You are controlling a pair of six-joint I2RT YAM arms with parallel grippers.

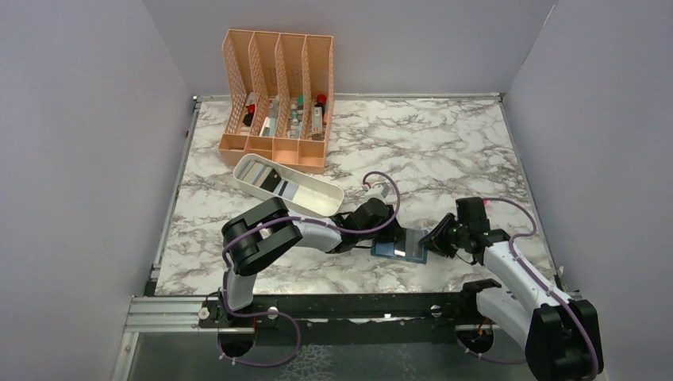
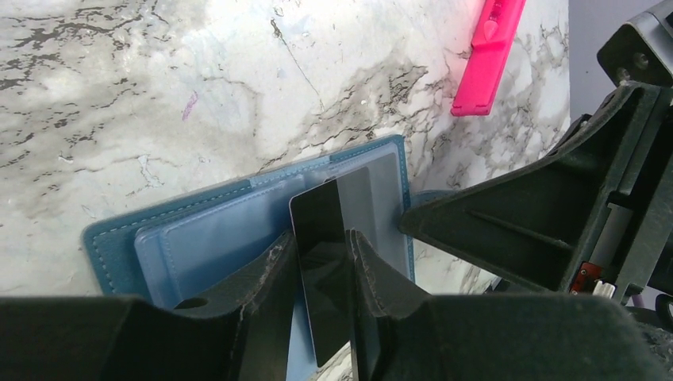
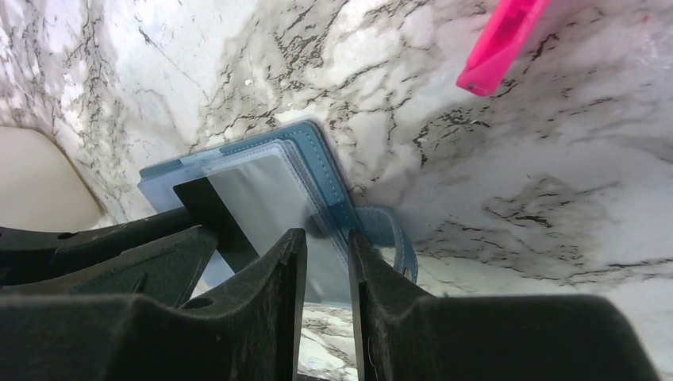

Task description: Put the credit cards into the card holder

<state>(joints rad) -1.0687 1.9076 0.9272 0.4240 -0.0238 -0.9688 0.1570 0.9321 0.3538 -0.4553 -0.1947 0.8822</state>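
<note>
One black credit card [image 2: 317,210], pinched by the left gripper [image 2: 321,238], touches the card holder [image 2: 198,230]; next slide it in; hold of the right gripper [image 3: 327,238] unclear.

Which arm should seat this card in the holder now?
Left. The left fingers pinch the dark card, whose far edge lies over the open holder. The right fingers sit at the holder's edge, apparently steadying it, and show no card.
</note>
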